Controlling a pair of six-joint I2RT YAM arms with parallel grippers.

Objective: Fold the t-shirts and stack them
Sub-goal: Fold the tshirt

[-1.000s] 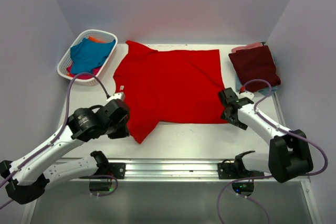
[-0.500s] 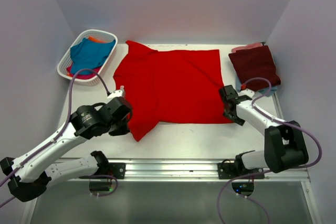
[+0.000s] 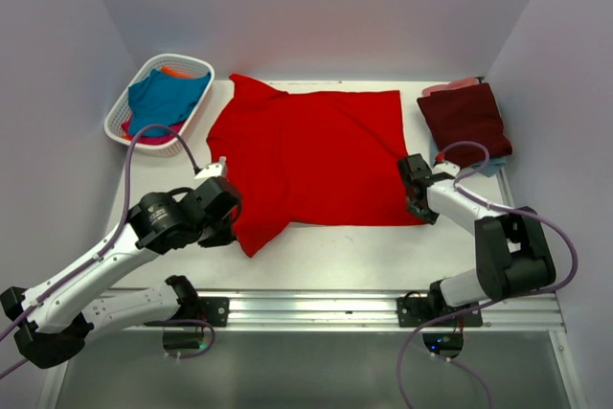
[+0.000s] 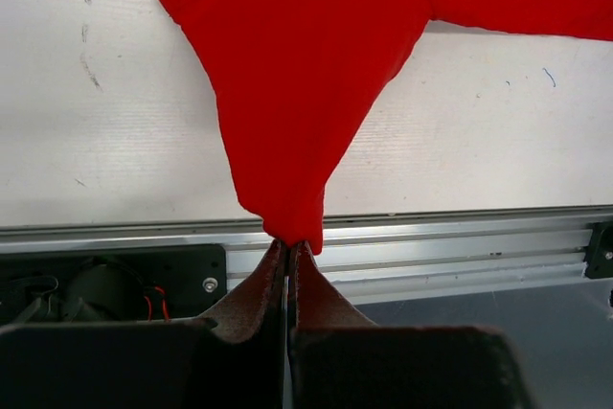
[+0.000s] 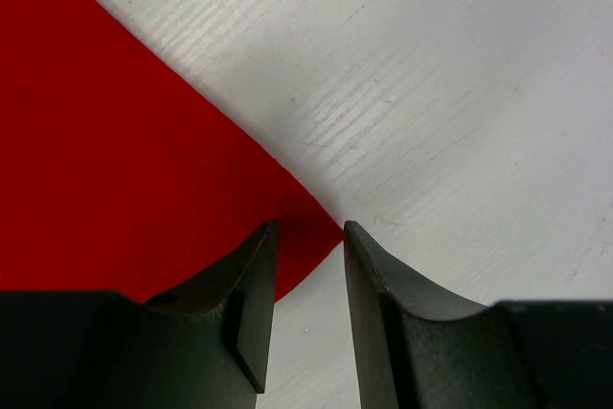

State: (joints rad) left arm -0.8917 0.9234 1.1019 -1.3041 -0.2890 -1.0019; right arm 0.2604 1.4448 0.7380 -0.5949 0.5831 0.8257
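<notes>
A large bright red t-shirt (image 3: 311, 155) lies spread on the white table. My left gripper (image 3: 228, 206) is shut on the red shirt's near-left sleeve tip (image 4: 292, 227), which hangs from the closed fingers in the left wrist view. My right gripper (image 3: 419, 206) is open and low at the shirt's near-right corner (image 5: 311, 232), which lies between its two fingers. A folded dark maroon t-shirt (image 3: 466, 120) lies at the back right on top of paler cloth. Teal blue (image 3: 163, 98), orange and pink shirts lie in the basket.
A white lattice basket (image 3: 123, 122) stands at the back left. A metal rail (image 3: 316, 308) runs along the table's near edge. Purple cables loop over both arms. Grey walls close in the sides and back.
My right gripper has moved in and down onto the shirt's near-right corner. My left gripper has held the sleeve tip with little movement.
</notes>
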